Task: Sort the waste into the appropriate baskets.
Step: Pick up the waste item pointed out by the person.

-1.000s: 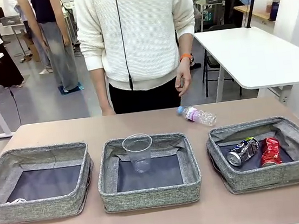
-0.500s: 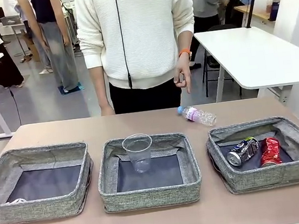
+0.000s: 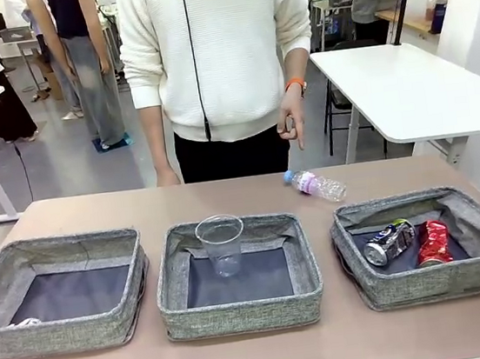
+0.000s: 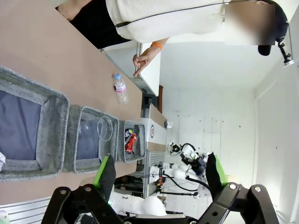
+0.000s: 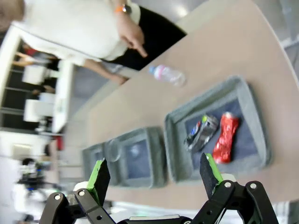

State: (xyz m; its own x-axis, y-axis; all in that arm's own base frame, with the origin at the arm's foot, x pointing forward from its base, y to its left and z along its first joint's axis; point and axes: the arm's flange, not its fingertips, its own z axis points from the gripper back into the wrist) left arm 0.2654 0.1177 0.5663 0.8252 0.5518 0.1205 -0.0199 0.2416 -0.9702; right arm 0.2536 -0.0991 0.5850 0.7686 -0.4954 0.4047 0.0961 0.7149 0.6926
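Three grey baskets stand in a row: the left basket (image 3: 66, 334), the middle basket (image 3: 239, 315) and the right basket (image 3: 437, 282). A clear plastic cup (image 3: 222, 243) stands upright in the middle one. The dark blue-silver can (image 3: 389, 243) and the red can (image 3: 433, 241) lie in the right one. A scrap of white paper (image 3: 25, 323) shows in the left basket's near corner. The clear bottle (image 3: 317, 185) with pink label lies on the table beyond the right basket. My left gripper (image 4: 161, 177) and right gripper (image 5: 152, 179) hang high above the table, both open and holding nothing.
A person in a white sweater stands at the far edge, one hand (image 3: 293, 122) hanging above the bottle. Bare tabletop (image 3: 138, 208) lies between the baskets and the far edge. A white table (image 3: 413, 88) stands at the back right.
The person's hand has shifted slightly above the bottle. Nothing on the table has moved.
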